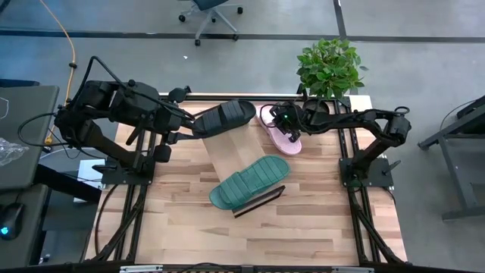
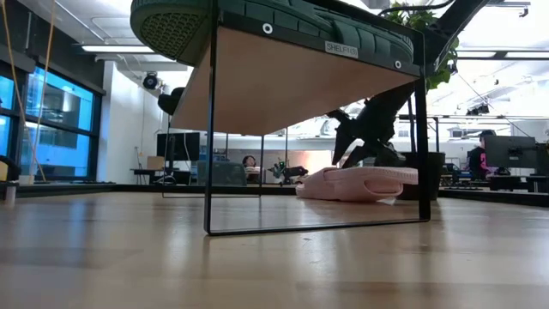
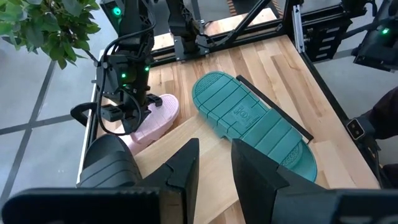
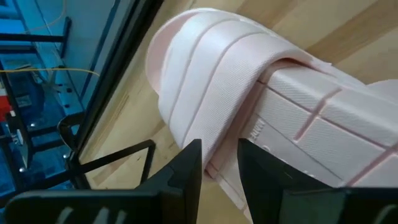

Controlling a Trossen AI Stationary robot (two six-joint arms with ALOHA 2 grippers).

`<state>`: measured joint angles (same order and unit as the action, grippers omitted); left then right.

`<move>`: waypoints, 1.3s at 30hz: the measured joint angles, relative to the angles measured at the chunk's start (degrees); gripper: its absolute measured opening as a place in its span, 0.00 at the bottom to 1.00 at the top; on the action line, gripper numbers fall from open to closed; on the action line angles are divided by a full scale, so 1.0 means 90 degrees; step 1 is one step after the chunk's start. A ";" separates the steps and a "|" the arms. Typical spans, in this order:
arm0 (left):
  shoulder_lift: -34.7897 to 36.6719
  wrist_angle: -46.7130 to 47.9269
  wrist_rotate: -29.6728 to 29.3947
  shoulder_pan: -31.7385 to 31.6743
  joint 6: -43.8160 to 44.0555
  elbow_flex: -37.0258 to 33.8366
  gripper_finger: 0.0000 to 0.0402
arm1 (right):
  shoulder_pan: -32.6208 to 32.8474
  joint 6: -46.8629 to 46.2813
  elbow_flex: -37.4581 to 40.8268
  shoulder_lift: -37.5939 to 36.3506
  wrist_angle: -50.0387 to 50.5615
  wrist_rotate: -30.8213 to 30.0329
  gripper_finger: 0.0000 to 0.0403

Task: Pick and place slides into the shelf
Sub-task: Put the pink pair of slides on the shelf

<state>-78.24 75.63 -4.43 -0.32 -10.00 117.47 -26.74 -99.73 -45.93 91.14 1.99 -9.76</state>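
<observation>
The shelf [image 1: 231,152] stands mid-table, seen from below in the low view [image 2: 283,86]. A black slide [image 1: 223,116] lies on its far end. A dark green slide [image 1: 250,182] lies ribbed sole up on its near end [image 3: 249,121]. The pale pink slide [image 1: 282,130] lies on the tabletop right of the shelf's far end. My right gripper [image 4: 221,165] is open, slanting down over the pink slide [image 4: 211,87], one finger on either side of its side edge. My left gripper [image 3: 214,171] hangs open above the shelf's far end, beside the black slide [image 3: 106,168]. My right gripper comes at the pink slide slanting down from the table's right. Its fingertips [image 4: 186,168] straddle the place where the strap meets the sole [image 4: 217,146]. Whether they touch the slide, I cannot tell. The slide rests on the table.
A potted plant [image 1: 330,64] stands at the table's far right corner, just behind the right arm. The shelf's dark end rail [image 1: 261,201] sits beside the green slide. Bare tabletop [image 1: 250,235] stretches along the near edge. People sit in the room beyond [image 2: 485,154].
</observation>
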 joint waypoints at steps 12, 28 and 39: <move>0.0000 0.0149 0.0006 -0.0001 0.0036 -0.0001 0.21 | -0.0011 -0.0058 0.0000 0.0154 -0.0346 -0.0094 0.24; 0.0000 0.0215 0.0001 0.0000 0.0027 -0.0002 0.21 | -0.0237 -0.0060 -0.0005 0.0161 -0.0432 -0.0080 0.23; 0.0000 0.0256 -0.0002 -0.0002 0.0026 -0.0001 0.21 | -0.0240 -0.0061 -0.0007 0.0161 -0.0401 -0.0090 0.11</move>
<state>-78.24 77.93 -4.45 -0.34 -9.77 117.46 -28.91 -100.28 -46.00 92.60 -1.62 -10.58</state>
